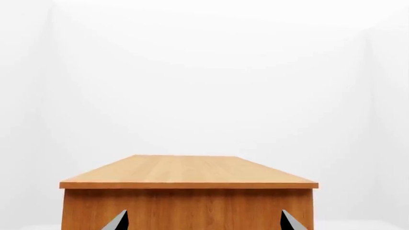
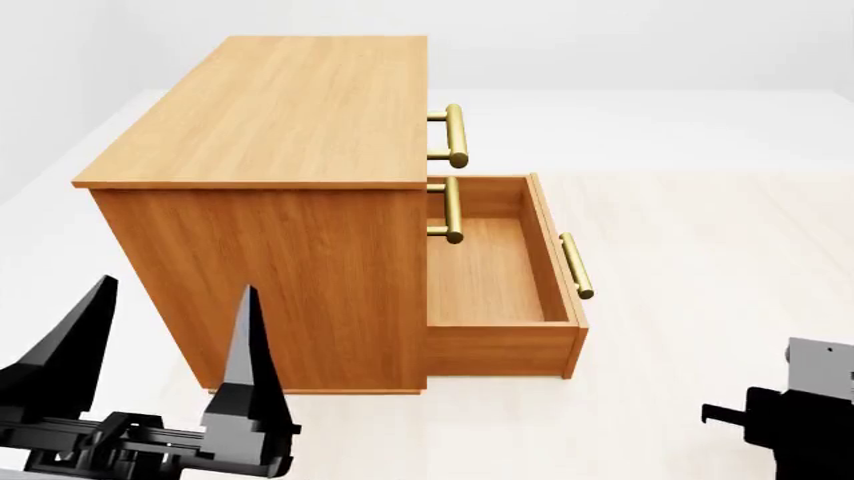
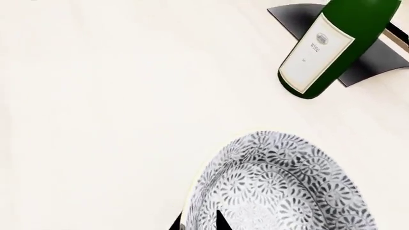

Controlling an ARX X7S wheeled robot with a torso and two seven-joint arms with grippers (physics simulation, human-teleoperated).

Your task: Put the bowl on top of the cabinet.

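**One bowl at the right tool, one cabinet ahead of the left**

There is one cabinet (image 2: 267, 190), orange-brown wood with a flat bare top. It has three brass bar handles: two on the shut upper fronts and one on the lowest drawer (image 2: 501, 270), which stands pulled out and holds nothing visible. In the left wrist view the cabinet (image 1: 188, 175) fills the lower part of the picture, seen end-on just below its top edge.

There is one bowl (image 3: 281, 187), white with a dense dark leafy pattern, resting on the pale floor (image 3: 115, 96); the picture's edge cuts off its lower part. It does not appear in the head view. One green wine bottle (image 3: 329, 45) lies near it on a black base, its neck out of frame.

The left tool (image 2: 167, 330) has its two dark fingers spread wide, holding nothing. The right tool (image 3: 198, 221) shows only two dark tips close together at the bowl's rim; whether they clamp it I cannot tell. In the head view only part of the right arm shows at the corner.
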